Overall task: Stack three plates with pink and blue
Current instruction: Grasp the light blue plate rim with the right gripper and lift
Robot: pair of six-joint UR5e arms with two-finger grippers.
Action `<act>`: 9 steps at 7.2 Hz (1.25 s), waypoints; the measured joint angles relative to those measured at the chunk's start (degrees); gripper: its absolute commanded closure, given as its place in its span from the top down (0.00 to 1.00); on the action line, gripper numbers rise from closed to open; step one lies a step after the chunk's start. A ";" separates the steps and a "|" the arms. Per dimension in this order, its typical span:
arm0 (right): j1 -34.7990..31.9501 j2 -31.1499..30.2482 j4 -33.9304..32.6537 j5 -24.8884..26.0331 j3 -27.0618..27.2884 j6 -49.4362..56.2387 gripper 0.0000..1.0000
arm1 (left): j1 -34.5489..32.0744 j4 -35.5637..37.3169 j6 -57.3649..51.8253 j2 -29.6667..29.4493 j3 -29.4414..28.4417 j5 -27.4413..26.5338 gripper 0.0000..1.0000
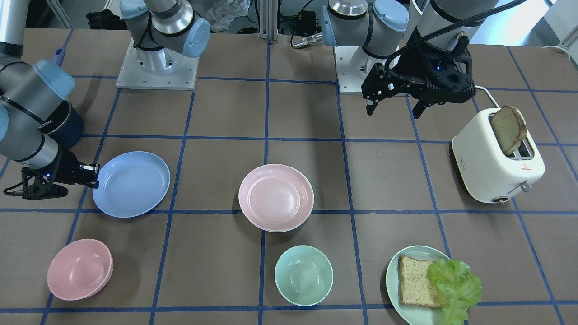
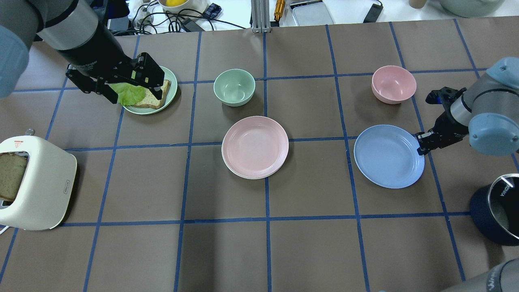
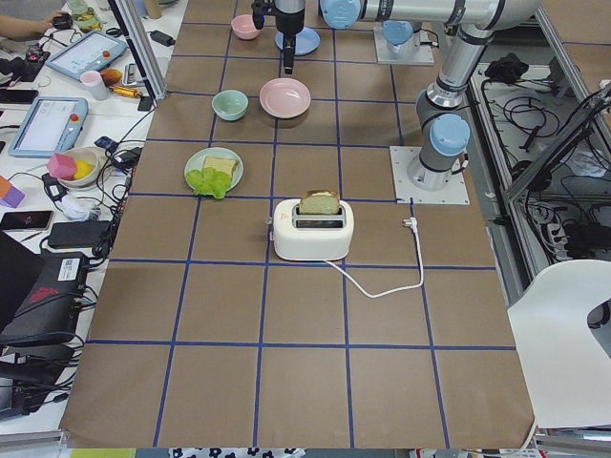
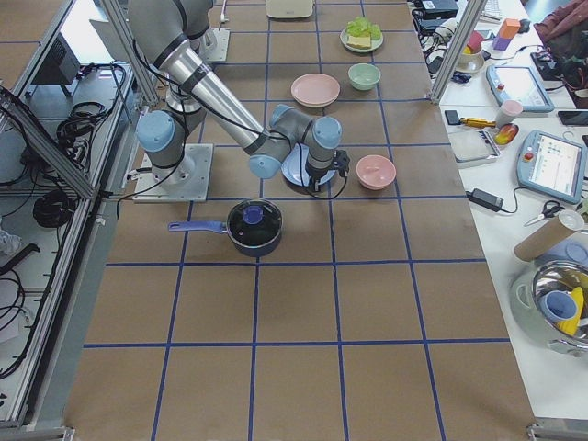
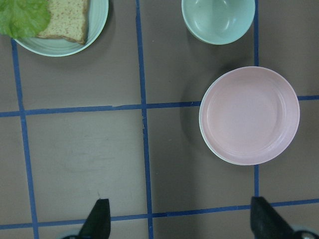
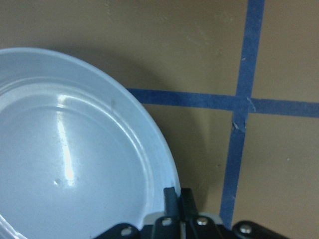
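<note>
The pale pink plate (image 2: 255,146) lies in the middle of the table, also in the left wrist view (image 5: 249,114). The light blue plate (image 2: 387,156) lies to its right on the table. My right gripper (image 2: 420,143) is shut on the blue plate's outer rim, with the fingers pinched together on it in the right wrist view (image 6: 179,193). My left gripper (image 5: 179,205) is open and empty, high above the table near the robot's base (image 1: 393,112).
A pink bowl (image 2: 393,84) and a pale green bowl (image 2: 234,86) stand beyond the plates. A pale green plate (image 2: 170,81) holds bread and lettuce at the far left. A white toaster (image 2: 38,184) with bread stands at the left. A dark blue pot (image 2: 496,211) stands at the right edge.
</note>
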State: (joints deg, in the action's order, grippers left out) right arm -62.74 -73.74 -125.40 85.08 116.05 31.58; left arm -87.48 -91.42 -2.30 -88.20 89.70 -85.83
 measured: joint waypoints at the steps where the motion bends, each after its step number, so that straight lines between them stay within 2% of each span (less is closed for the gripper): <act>1: -0.01 -0.24 0.54 -0.82 -0.22 -0.27 0.06 | 0.41 -1.08 -0.02 0.00 -0.43 -0.35 1.00; 2: -0.08 -0.70 2.39 -1.85 -0.98 -0.73 0.05 | 0.49 -1.71 0.12 -0.04 -0.87 -0.72 1.00; 6: -0.37 -1.67 20.14 -6.62 -11.02 -2.65 0.04 | 0.10 -0.12 1.98 -0.70 -1.10 -2.40 1.00; 9: -4.84 -2.37 22.57 -9.06 -13.61 -10.30 0.04 | -0.03 -0.05 3.05 -0.36 -0.54 -2.12 1.00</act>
State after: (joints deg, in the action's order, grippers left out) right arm -67.59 -76.11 -102.83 76.02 102.44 21.27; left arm -87.51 -91.47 0.75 -88.56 89.16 -87.95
